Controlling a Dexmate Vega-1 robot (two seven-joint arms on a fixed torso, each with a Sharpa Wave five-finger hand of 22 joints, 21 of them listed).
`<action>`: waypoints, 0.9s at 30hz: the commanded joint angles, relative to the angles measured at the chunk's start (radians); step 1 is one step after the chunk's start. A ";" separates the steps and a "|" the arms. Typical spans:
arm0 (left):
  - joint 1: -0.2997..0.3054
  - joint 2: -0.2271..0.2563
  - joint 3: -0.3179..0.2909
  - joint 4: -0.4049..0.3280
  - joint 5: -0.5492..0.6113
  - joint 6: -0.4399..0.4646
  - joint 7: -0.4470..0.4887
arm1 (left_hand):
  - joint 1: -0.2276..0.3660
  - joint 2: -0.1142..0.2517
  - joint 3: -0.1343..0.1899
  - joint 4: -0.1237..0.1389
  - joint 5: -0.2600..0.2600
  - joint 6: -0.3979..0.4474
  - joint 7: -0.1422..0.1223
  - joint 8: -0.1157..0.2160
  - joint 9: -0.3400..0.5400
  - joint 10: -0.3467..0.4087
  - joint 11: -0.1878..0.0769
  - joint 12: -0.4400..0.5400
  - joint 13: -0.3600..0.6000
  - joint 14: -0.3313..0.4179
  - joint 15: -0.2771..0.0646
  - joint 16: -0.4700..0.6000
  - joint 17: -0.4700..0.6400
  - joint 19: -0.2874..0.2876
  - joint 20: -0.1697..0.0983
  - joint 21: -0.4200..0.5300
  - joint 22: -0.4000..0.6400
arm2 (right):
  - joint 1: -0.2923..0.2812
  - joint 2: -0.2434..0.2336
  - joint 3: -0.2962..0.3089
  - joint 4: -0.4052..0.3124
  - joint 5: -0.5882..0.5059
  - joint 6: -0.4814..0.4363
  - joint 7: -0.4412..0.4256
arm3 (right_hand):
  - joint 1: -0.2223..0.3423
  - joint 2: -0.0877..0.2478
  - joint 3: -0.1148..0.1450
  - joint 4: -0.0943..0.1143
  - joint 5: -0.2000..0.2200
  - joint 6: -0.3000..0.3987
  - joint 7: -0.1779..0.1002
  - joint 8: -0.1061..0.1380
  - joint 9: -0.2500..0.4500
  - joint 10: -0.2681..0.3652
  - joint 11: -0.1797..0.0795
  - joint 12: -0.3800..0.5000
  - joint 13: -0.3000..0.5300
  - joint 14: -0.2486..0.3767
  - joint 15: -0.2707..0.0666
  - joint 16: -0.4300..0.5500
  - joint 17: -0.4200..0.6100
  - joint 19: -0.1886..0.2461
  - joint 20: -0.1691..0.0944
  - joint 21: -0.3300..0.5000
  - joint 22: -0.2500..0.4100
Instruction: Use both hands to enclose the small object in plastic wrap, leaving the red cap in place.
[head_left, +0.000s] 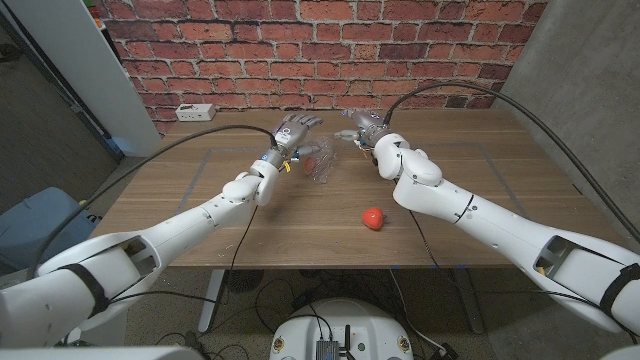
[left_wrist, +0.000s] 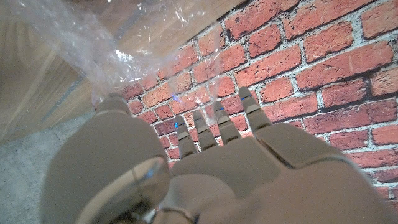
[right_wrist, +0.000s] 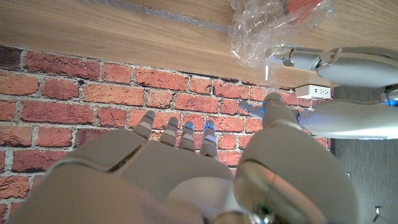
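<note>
Head view | left hand, right hand open near plastic wrap | wrapped object blurred, unidentifiable

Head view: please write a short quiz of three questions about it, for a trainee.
1. True or false: the red cap lies inside the wrap.
2. Which thing is nearest to the left hand and the right hand? A) the wrap B) the red cap C) a cup
3. Fill in: the wall behind the table is of ____.
Key: 1 false; 2 A; 3 brick.
</note>
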 joint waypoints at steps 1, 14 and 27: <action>-0.077 0.030 -0.017 -0.106 -0.041 -0.023 -0.409 | 0.016 0.000 -0.001 -0.005 0.009 -0.004 0.004 0.003 -0.006 -0.003 0.002 0.002 0.000 -0.006 0.007 0.003 0.002 -0.003 0.002 -0.001 0.002 | -0.035 -0.015 0.041 -0.013 0.050 0.055 -0.075 | -0.007 -0.001 -0.001 -0.001 0.005 0.011 -0.001 0.009 0.003 0.006 0.003 0.007 0.001 -0.007 0.003 0.006 0.002 0.019 0.000 0.012 0.004; 0.054 -0.059 -0.119 -0.054 -0.053 0.025 0.066 | -0.002 0.063 -0.001 0.018 0.011 0.119 -0.001 0.036 -0.037 0.126 -0.005 0.058 -0.006 0.083 -0.045 0.035 0.004 0.039 -0.023 0.017 0.009 | -0.058 -0.010 0.055 -0.006 0.039 0.065 -0.144 | -0.010 0.000 0.000 -0.004 0.010 0.022 -0.002 0.012 0.003 0.016 0.002 0.010 0.001 -0.004 0.002 0.007 -0.001 0.057 0.005 0.023 0.003; 0.081 -0.139 -0.170 0.033 -0.094 0.077 0.480 | -0.006 0.178 0.039 0.030 -0.014 0.061 -0.002 0.010 -0.048 0.085 0.007 0.031 -0.018 0.055 -0.062 0.017 -0.003 0.053 -0.037 0.016 0.002 | -0.049 0.013 0.031 0.016 -0.024 0.004 -0.181 | -0.006 0.007 0.005 -0.010 0.013 0.049 0.000 0.019 0.003 0.025 -0.001 0.012 0.001 -0.009 -0.005 0.006 -0.003 0.060 0.012 0.019 0.001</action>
